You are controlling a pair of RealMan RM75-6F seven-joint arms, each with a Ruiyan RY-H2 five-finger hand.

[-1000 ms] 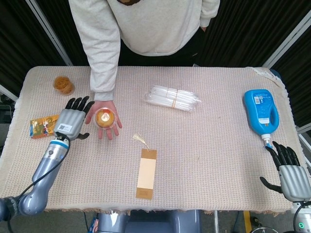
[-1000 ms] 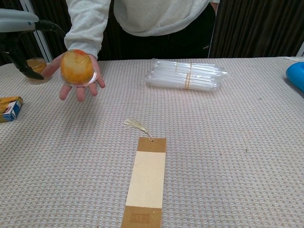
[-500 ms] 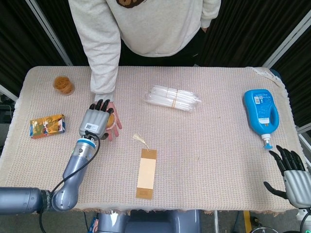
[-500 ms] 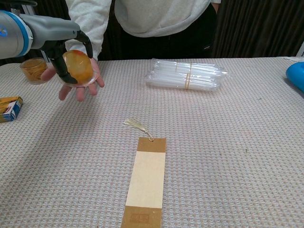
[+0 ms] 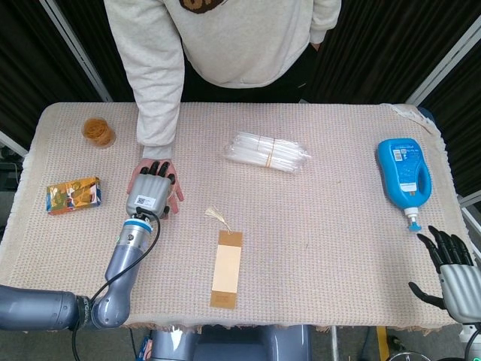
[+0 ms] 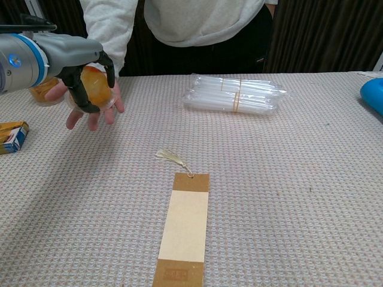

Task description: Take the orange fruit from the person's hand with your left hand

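Chest view: orange fruit (image 6: 96,85) is gripped by the left hand (image 6: 84,70) while resting on the person's hand (image 6: 90,104).
Fruit is held above the table (image 5: 331,226) near its far left corner, dark fingers (image 6: 76,95) wrapped over it. Right hand (image 5: 451,272) is seen at the near right corner, fingers spread, holding nothing.

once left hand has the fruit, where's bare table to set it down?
Bare cloth lies between the bookmark and blue bottle, and between the snack box and bookmark. It is crowded where the left hand covers the orange fruit on the person's hand, near the jar.
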